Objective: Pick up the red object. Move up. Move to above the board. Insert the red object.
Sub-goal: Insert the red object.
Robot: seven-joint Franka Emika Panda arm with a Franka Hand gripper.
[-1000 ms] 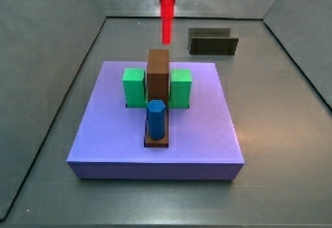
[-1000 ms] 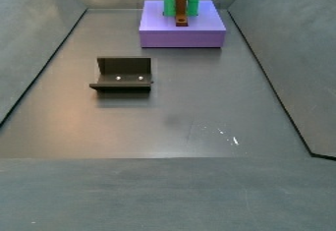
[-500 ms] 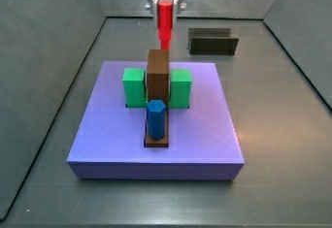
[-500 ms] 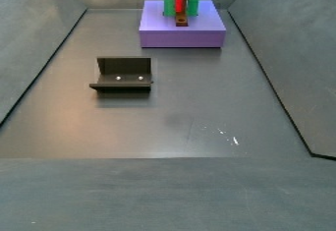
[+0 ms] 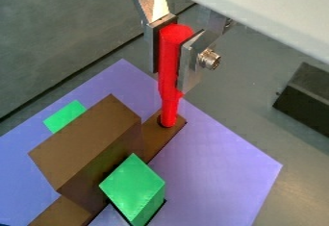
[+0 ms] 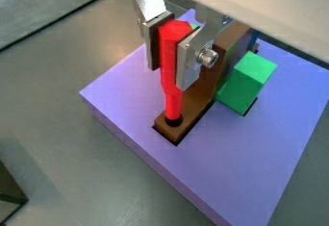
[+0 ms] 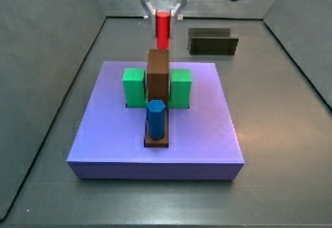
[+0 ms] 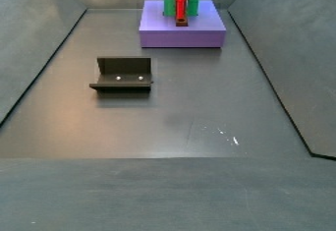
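Note:
My gripper [image 5: 171, 59] is shut on the thin red peg [image 5: 170, 76] and holds it upright near its top, over the lavender board [image 5: 225, 163]. In both wrist views the peg's lower end sits in a hole at the end of the long brown bar [image 6: 193, 110]. In a side view the gripper [image 7: 163, 7] hangs above the board's far edge [image 7: 104, 135] with the red peg [image 7: 162, 28] pointing down behind the brown bar [image 7: 158, 75]. The peg also shows in a side view [image 8: 180, 4] on the board [image 8: 184, 36].
Green blocks [image 7: 134, 86] [image 7: 182, 86] flank the brown bar. A blue peg [image 7: 155, 118] stands upright in the bar's near end. The dark fixture [image 8: 122, 74] stands on the grey floor away from the board, also in a side view [image 7: 213, 43]. Grey walls enclose the floor.
My gripper has come down with the red peg. The peg's lower end has dropped from above the brown bar to the bar's far end.

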